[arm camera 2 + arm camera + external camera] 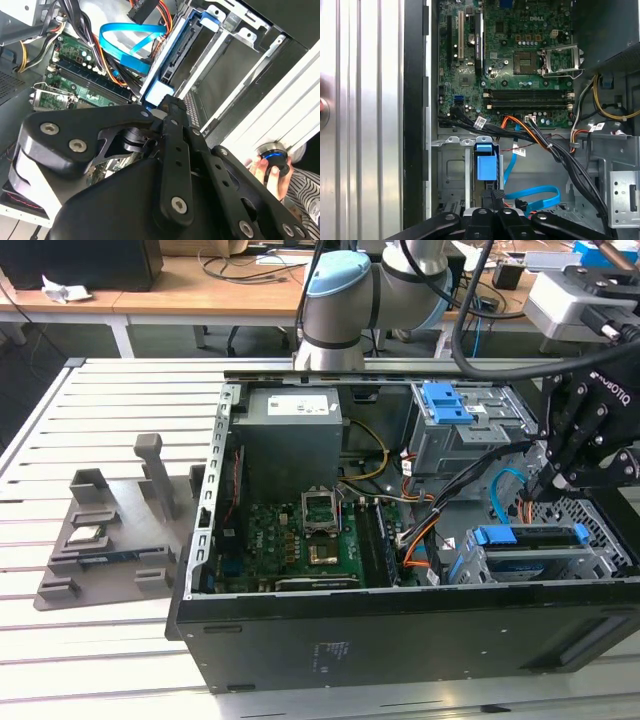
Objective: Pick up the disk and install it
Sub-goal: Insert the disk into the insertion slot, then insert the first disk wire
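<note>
- Black end effector [167,107], linkage plates and bolts large in the second wrist view; fingertips drawn narrow, together at the blue plastic tab of the disk carrier; whether they pinch it cannot be told.
- Disk [530,537], flat drive in a blue plastic carrier bracket, standing on edge in the perforated grey metal drive cage [590,540] at the case's corner on the exterior view's right; blue tab [486,167] seen end-on in the first wrist view, just beyond the end effector's tips.
- Black desktop computer case [400,640], lying on its side, panel off, on the slatted aluminium desk [100,640].
- Green motherboard [300,545], empty processor socket and memory slots exposed.
- Large grey power supply box [292,440] with white label, beside the motherboard.
- Flat blue data cable [125,42], looped, with orange, black and yellow wires near the cage.
- Second blue plastic latch [447,402] on the upper grey bay.
- Grey moulded fixture stand [110,525] on the desk, exterior view's left, right beside the case.
- Person's hand [270,170] at a round blue-ringed knob, second wrist view.
</note>
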You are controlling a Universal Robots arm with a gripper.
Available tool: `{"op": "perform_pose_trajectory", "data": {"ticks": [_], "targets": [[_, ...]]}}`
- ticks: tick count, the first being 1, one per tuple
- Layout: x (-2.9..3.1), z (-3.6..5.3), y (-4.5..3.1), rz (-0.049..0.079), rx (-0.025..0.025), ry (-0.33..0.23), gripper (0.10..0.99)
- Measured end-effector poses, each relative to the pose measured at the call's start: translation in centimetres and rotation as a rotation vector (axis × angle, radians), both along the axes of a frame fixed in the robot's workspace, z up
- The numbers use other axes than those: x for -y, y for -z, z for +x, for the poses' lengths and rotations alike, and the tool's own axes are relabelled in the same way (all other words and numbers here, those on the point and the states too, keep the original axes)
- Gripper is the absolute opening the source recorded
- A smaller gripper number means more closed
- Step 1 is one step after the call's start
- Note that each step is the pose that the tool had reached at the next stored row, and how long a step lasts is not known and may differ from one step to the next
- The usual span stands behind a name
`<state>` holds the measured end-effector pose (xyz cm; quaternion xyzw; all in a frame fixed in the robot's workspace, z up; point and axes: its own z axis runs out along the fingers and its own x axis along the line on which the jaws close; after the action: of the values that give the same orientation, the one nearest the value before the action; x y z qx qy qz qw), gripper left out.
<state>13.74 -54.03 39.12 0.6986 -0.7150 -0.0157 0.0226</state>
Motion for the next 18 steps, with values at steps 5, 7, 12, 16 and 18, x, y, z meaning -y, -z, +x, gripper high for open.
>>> {"op": "perform_pose_trajectory", "data": {"ticks": [5,7,12,16,18], "targets": [[0.0,0.0,0.05,0.0,0.0,0.0,0.106],[0.0,0.0,0.09,0.0,0.0,0.0,0.106],[-1.62,1.71,0.16,-0.001,0.0,0.0,0.106],[-4.93,3.87,1.57,-0.009,-0.0026,0.0,0.106],[-5.64,4.73,2.26,-0.011,-0.0036,0.0,0.106]]}}
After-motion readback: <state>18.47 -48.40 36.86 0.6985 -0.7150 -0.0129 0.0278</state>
